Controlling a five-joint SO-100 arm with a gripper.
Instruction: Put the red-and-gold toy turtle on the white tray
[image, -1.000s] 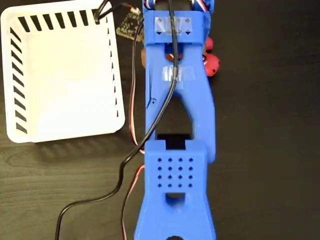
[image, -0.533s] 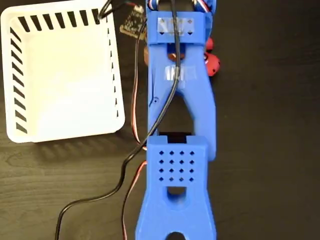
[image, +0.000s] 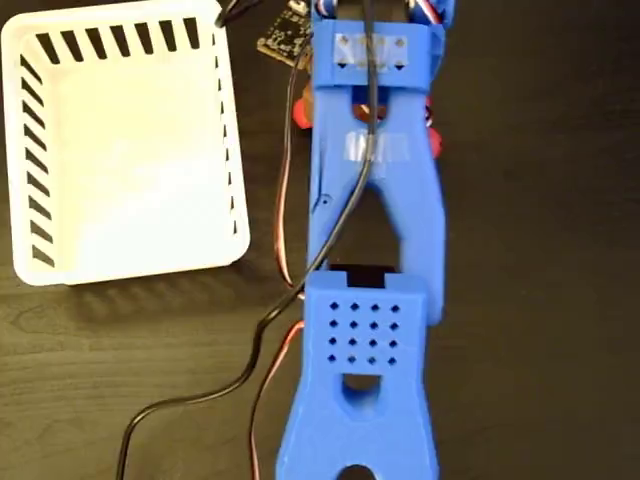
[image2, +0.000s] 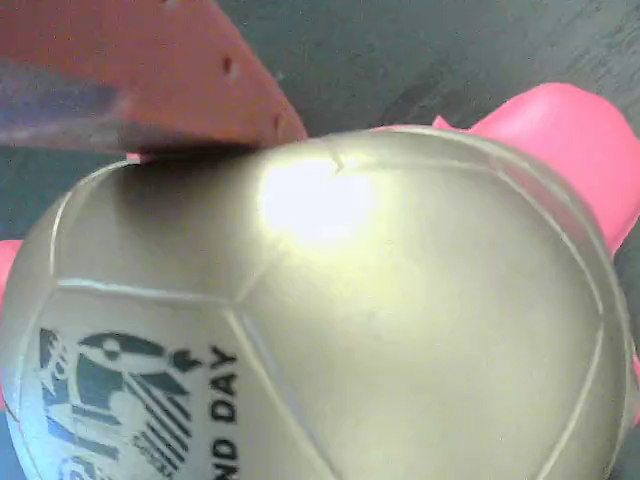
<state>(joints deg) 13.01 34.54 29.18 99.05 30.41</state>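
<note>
Directly beneath one red finger (image2: 150, 70), the red-and-gold toy turtle (image2: 330, 320) fills the wrist view; gripper grip unclear; white tray (image: 30, 150) apart.

In the fixed view, the blue plastic robot arm (image: 370, 250) covers almost all of the small red-and-gold toy turtle (image: 434, 140); you see only thin red slivers at both sides of the arm. The gripper itself is under the arm and past the top edge, so you cannot tell how its jaws stand. The small dark circuit board (image: 289, 32) is cut by the top edge.

In the wrist view, the turtle's shiny gold shell (image2: 400, 330) fills the picture and runs out at the bottom. Its black printed mark (image2: 120, 400) is cut off; only "ND DAY" is readable. One reddish gripper finger (image2: 140, 70) is blurred and cut by the top-left corner.
</note>
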